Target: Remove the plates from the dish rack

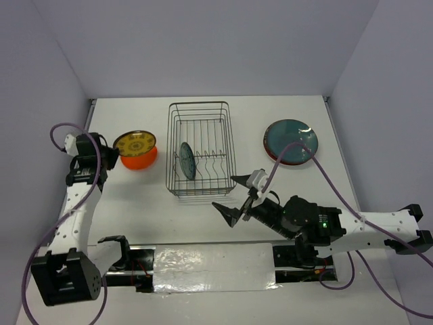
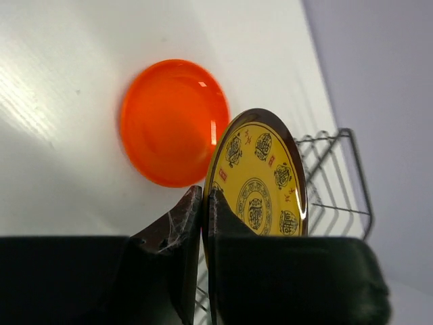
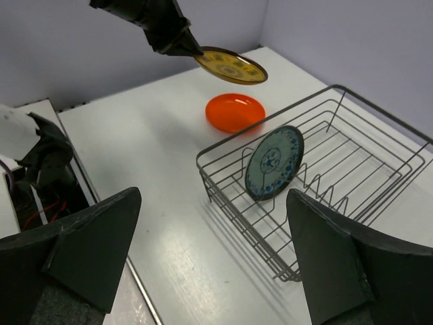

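Left gripper [image 2: 206, 196] clamps the rim of a round yellow-brown patterned plate [image 2: 260, 179], holding it in the air over a small orange plate [image 2: 169, 122] on the white table [image 1: 135, 217], left of the dark wire dish rack [image 1: 198, 103]. Right gripper [image 1: 226, 191] hangs spread wide and empty near the rack's front. A teal patterned plate [image 1: 187, 160] stands upright among the prongs; a large teal-blue plate [image 1: 291, 141] lies at the right.

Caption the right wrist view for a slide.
One teal plate stands in the rack; yellow plate held above orange plate.
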You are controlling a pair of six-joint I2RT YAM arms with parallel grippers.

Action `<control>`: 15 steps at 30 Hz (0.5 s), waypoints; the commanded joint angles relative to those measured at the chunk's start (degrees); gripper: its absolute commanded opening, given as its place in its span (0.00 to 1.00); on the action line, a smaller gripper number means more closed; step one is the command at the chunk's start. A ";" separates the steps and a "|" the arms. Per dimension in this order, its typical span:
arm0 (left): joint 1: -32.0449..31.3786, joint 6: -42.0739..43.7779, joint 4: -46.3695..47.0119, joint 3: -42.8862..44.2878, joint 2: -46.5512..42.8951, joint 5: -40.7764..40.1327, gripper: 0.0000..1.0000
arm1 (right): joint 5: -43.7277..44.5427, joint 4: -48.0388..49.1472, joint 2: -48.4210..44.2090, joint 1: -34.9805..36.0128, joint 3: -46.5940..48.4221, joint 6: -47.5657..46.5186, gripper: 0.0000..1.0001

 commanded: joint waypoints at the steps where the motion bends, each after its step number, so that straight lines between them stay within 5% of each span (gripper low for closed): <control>1: 0.43 -2.27 11.57 -4.39 2.39 -3.10 0.00 | -1.98 -0.87 -0.74 0.19 -1.92 3.58 0.95; 15: 1.75 -3.95 25.04 -13.02 12.05 -5.29 0.05 | -3.30 -1.48 -3.64 0.19 -6.85 8.24 1.00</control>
